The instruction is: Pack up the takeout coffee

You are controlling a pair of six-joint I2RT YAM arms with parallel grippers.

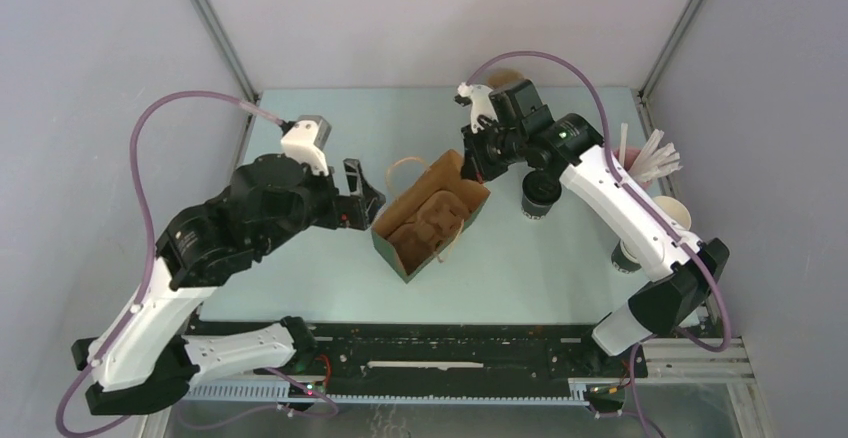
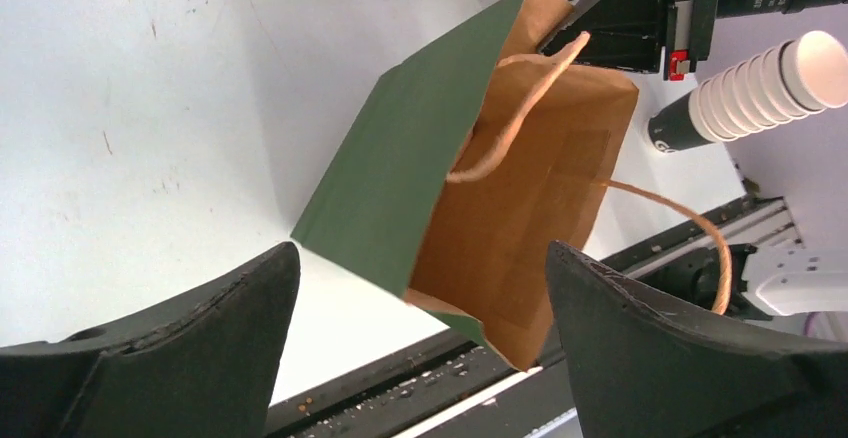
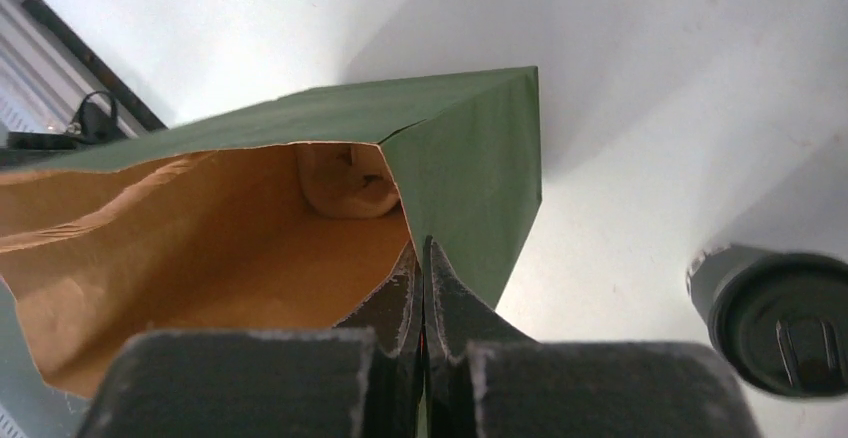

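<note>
Black-lidded coffee cup point(image 1: 540, 195), dark wall, upright nr bag point(image 1: 432, 220)

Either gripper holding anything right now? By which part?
The right gripper is pinched shut on the paper bag, on its top rim at a corner next to the green side wall. The left gripper is open beside the bag and holds nothing.

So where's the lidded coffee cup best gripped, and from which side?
Probably across its paper wall just below the black lid, from the near side: the coffee cup stands upright, the paper bag beside it, the right arm crossing its far side.
</note>
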